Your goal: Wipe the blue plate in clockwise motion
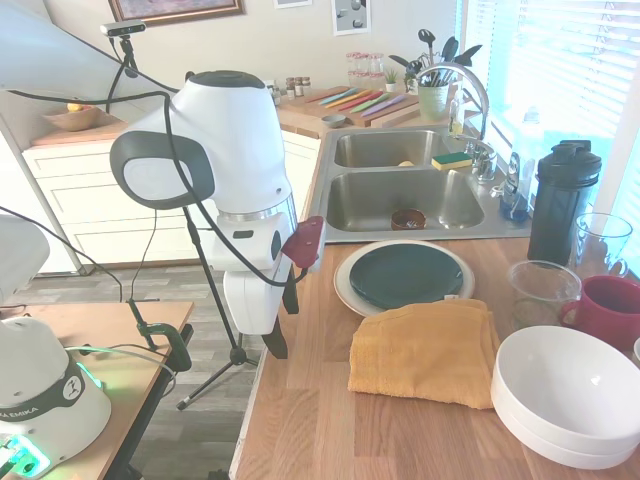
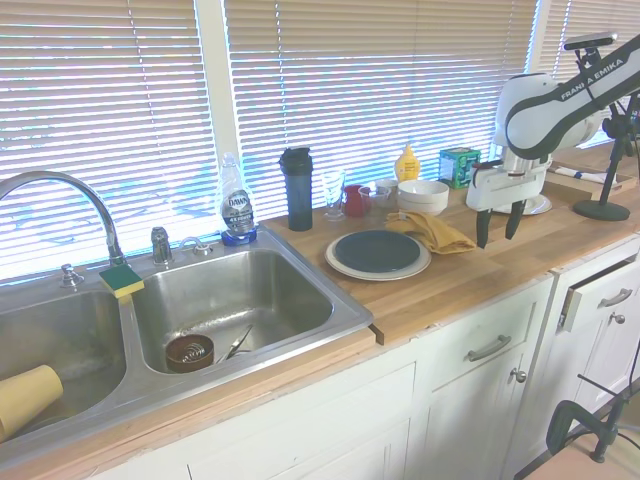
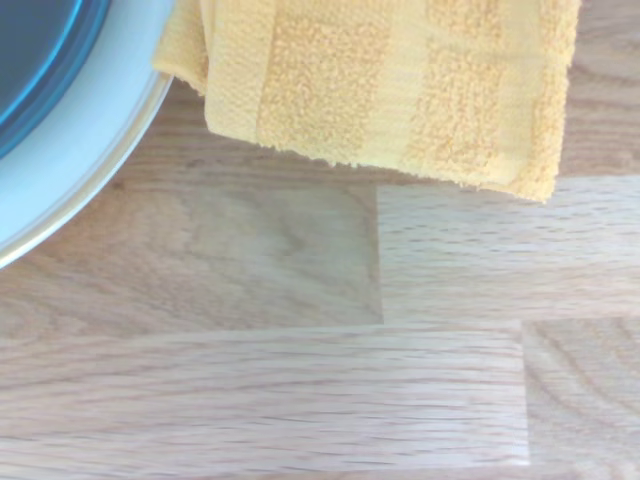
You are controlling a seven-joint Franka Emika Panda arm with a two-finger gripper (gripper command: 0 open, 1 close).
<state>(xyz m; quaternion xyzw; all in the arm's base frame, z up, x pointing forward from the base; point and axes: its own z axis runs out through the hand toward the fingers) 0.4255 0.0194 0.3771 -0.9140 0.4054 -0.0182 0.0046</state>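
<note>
Sink (image 2: pixel 230 300) and its faucet lie furthest from the hand (image 2: pixel 497 238), far off along the tabletop (image 2: pixel 470 280). Nearer comes the plate (image 2: pixel 378 251), dark blue, seated on a larger cream plate (image 2: pixel 345 266), a short way from the hand and untouched. Next, just beside the hand, is the yellow towel (image 2: pixel 438 234), folded flat, one edge touching the cream plate's rim. Behind it stand stacked white bowls (image 2: pixel 423 195), with a red mug (image 1: pixel 612 310), glasses and a dark bottle (image 2: pixel 297 188) further back.

The hand hangs above bare wood with its fingers apart and nothing between them. The wrist view looks straight down on the towel's fringe (image 3: pixel 380 85), with the rim of the cream plate (image 3: pixel 75 165) at one corner.

The step in hand looks like fetching the towel, since wiping needs a cloth. To do it well, I would drop onto the near folded edge and pinch several layers at once, so the cloth does not unfold into a trailing flap. Lift clear before crossing to the plate, or the touching edge may drag the cream plate. Set the wad down inside the blue rim, press lightly, and circle clockwise, keeping well within the raised lip.
</note>
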